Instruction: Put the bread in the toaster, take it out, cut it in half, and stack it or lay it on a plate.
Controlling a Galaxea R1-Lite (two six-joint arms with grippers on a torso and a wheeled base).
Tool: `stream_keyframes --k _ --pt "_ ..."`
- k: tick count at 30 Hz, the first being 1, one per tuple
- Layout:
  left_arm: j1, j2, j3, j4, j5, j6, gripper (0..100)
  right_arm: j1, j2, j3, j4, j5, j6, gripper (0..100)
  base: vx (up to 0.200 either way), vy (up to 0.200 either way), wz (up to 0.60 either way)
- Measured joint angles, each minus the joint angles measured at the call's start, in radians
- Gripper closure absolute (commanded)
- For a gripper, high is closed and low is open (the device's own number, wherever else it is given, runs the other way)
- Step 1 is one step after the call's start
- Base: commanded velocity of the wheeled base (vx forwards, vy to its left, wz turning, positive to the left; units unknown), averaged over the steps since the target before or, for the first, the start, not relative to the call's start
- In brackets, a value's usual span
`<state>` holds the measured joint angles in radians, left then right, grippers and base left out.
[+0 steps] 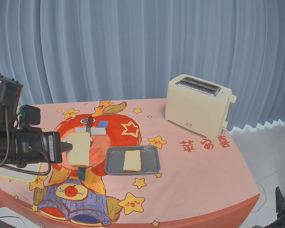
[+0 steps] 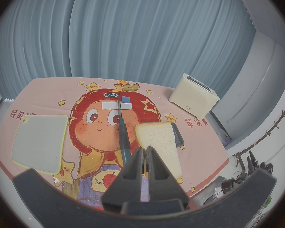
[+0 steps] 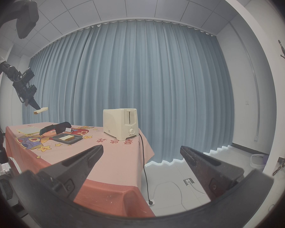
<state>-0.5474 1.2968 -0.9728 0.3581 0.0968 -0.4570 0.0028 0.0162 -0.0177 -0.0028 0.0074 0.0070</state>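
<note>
Left end effector (image 1: 68, 147): was clamped on a bread half (image 1: 78, 149), in the air left of the plate (image 1: 112, 167).
Second bread half (image 1: 132, 161): lay flat on the plate.
Toaster (image 1: 196, 108): stood beyond the plate, rightward.
Right end effector (image 3: 141, 148): jaws stood apart, empty, far right of the plate.

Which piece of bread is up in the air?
The slice pinched by the left end effector; the other slice lies flat on the grey plate.
</note>
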Motion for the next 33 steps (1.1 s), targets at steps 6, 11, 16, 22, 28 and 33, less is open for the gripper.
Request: stream_keyframes --k 6,11,16,22,28,33 --pt "-0.004 0.059 -0.027 0.000 0.003 0.010 100 0.000 0.000 0.000 0.000 0.000 0.000 0 0.000 0.000 0.00" --pt "-0.005 0.120 -0.066 0.008 0.007 0.011 100 0.000 0.000 0.000 0.000 0.000 0.000 0 0.000 0.000 0.00" --pt "-0.017 0.166 -0.088 0.011 0.033 0.011 100 0.000 0.000 0.000 0.000 0.000 0.000 0 0.000 0.000 0.00" --pt "-0.039 0.243 -0.111 0.012 0.112 0.009 100 0.000 0.000 0.000 0.000 0.000 0.000 0 0.000 0.000 0.00" --pt "-0.053 0.325 -0.160 0.011 0.119 0.006 100 0.000 0.000 0.000 0.000 0.000 0.000 0 0.000 0.000 0.00" --pt "-0.056 0.396 -0.195 0.009 0.119 0.005 100 0.000 0.000 0.001 0.000 0.000 0.000 0 0.000 0.000 0.00"
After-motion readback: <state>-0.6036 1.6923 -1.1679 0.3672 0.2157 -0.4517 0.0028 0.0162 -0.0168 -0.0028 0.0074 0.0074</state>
